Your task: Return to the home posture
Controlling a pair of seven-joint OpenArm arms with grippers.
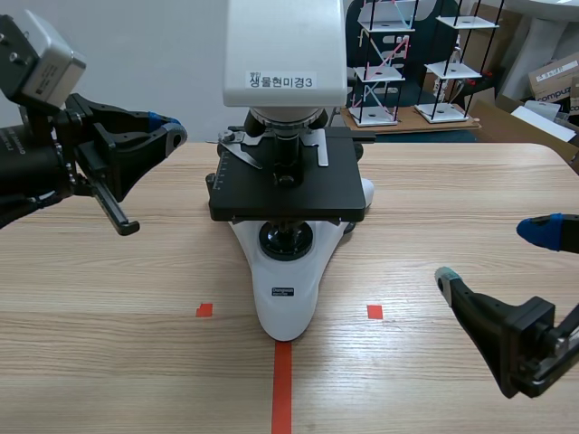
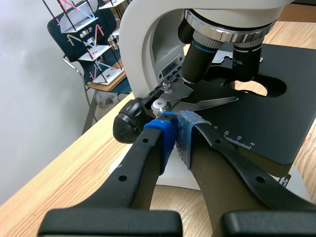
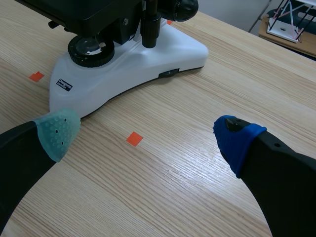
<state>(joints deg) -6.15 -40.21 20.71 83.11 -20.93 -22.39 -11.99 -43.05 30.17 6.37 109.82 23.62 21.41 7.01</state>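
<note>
Left gripper (image 1: 170, 128), at the upper left of the scene view, has its 2 fingers pressed together beside the microscope (image 1: 285, 181). The right gripper (image 1: 496, 253), at the lower right, is spread wide above the table (image 1: 109, 362).

Left wrist view: the closed pads (image 2: 185, 138) sit just beside the black focus knob (image 2: 129, 126), and contact is unclear.

Right wrist view: 2 spread fingers (image 3: 57, 131) hang over the wood, with the microscope's white base (image 3: 148, 54) ahead.

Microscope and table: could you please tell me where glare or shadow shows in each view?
Scene view: soft shadow under the stage, on the base. Left wrist view: glare on the nosepiece ring, a pale sheen on the stage. Right wrist view: a bright sheen on the table near the base.
</note>
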